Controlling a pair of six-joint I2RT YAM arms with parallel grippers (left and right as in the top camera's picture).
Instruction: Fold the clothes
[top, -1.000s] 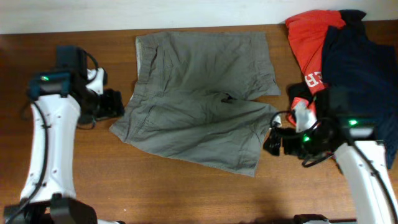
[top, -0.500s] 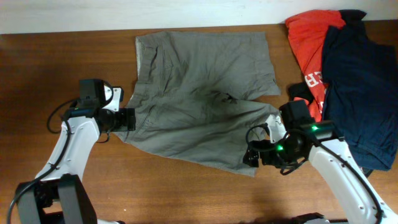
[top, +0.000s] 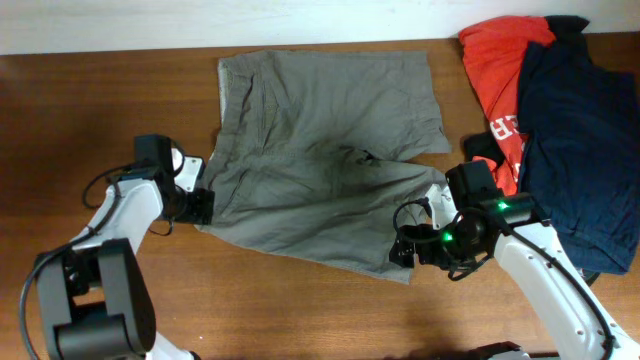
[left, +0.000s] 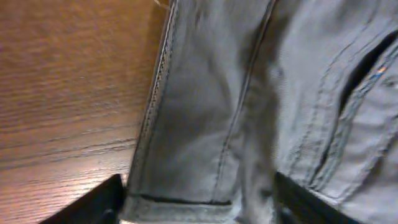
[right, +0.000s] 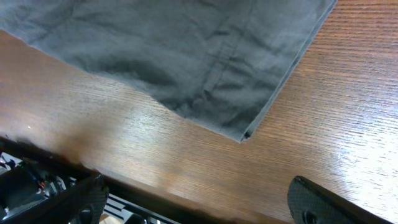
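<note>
The grey-khaki shorts (top: 320, 150) lie spread flat on the wooden table, waistband to the left and both legs to the right. My left gripper (top: 197, 205) is at the waistband's near-left corner. In the left wrist view its jaws (left: 199, 205) stand wide apart and astride that corner of the shorts (left: 249, 93), with fabric between the dark fingers (left: 93, 202). My right gripper (top: 405, 250) sits at the near leg's hem corner. In the right wrist view it (right: 199, 202) is open over bare wood, and the hem corner of the shorts (right: 242, 135) lies just ahead of it.
A red printed T-shirt (top: 495, 70) and a dark navy garment (top: 575, 130) are piled at the back right, close behind the right arm. The table's front edge (right: 124, 199) shows under the right gripper.
The left gripper has moved right and nearer, onto the waistband corner. The right gripper has moved left and nearer, down to the near leg's hem corner. The shorts have not shifted.
</note>
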